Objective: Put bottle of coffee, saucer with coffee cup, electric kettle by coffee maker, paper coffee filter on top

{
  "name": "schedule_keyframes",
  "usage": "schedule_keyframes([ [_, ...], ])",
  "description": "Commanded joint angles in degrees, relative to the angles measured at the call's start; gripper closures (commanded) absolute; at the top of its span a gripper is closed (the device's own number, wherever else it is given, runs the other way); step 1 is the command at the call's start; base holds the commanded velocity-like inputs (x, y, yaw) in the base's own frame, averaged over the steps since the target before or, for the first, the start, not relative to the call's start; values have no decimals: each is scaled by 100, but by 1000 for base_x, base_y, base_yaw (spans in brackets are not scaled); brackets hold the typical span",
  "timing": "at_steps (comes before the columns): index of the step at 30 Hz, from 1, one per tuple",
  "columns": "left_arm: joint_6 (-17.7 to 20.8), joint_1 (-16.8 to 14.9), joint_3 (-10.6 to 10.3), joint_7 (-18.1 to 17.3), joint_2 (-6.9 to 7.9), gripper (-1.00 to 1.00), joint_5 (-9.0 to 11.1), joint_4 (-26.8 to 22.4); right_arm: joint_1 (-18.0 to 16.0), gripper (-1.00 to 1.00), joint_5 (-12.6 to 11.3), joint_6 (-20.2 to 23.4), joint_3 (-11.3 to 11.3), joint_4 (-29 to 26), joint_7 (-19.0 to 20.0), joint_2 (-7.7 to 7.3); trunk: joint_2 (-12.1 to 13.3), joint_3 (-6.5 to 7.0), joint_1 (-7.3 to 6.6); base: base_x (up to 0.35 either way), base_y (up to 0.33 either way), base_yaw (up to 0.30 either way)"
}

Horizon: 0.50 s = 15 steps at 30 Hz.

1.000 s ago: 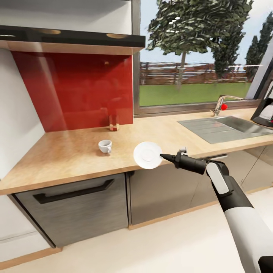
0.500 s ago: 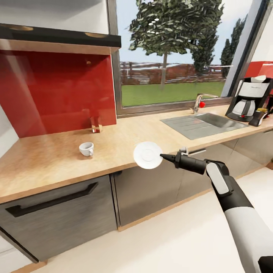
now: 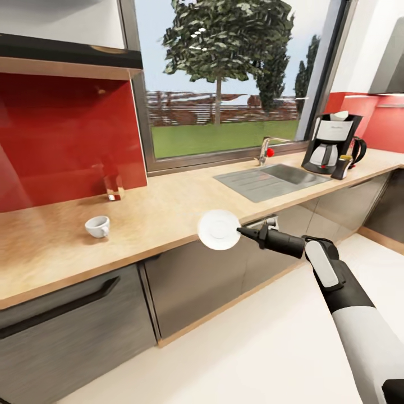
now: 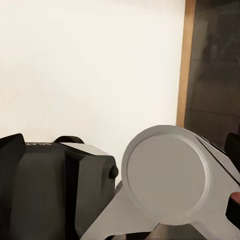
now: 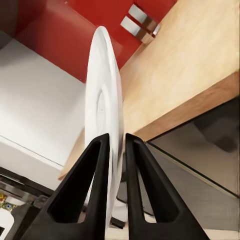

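Observation:
My right gripper [image 3: 240, 230] is shut on the rim of the saucer [image 3: 219, 229], a small round white plate held on edge in front of the countertop [image 3: 168, 202]. In the right wrist view the black fingers [image 5: 98, 175] pinch the saucer [image 5: 102, 105]. The white coffee cup [image 3: 97, 226] stands on the countertop at the left. At the far right stands the coffee maker [image 3: 331, 143], with something white on top. The dark electric kettle [image 3: 358, 149] is behind it and the small yellow-capped bottle of coffee [image 3: 343, 166] in front. My left gripper [image 4: 122, 137] looks open, its dark fingers at the picture's edges.
A steel sink [image 3: 269, 179] with a faucet [image 3: 265, 148] is set into the countertop between me and the coffee maker. Grey cabinet fronts [image 3: 196, 280] run below. A red backsplash [image 3: 67, 134] and a window line the wall. Pale floor [image 3: 252, 348] lies around my arm.
The camera has swung right along the counter: the cup slid left in the picture and the coffee maker came further in. The saucer stays gripped at the same spot in the picture.

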Motion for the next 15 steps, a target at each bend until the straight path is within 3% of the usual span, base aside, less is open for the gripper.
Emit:
schedule_keyframes([
  [1,61,0,-48,-20,2,-100,54,-4,-6,100,-15,26,5,4,29,-2,-3,-5,0,0,0,-266],
  [15,62,0,-48,-20,2,-100,54,-4,-6,100,-15,26,5,18,26,-2,-3,-5,0,0,0,-266],
])
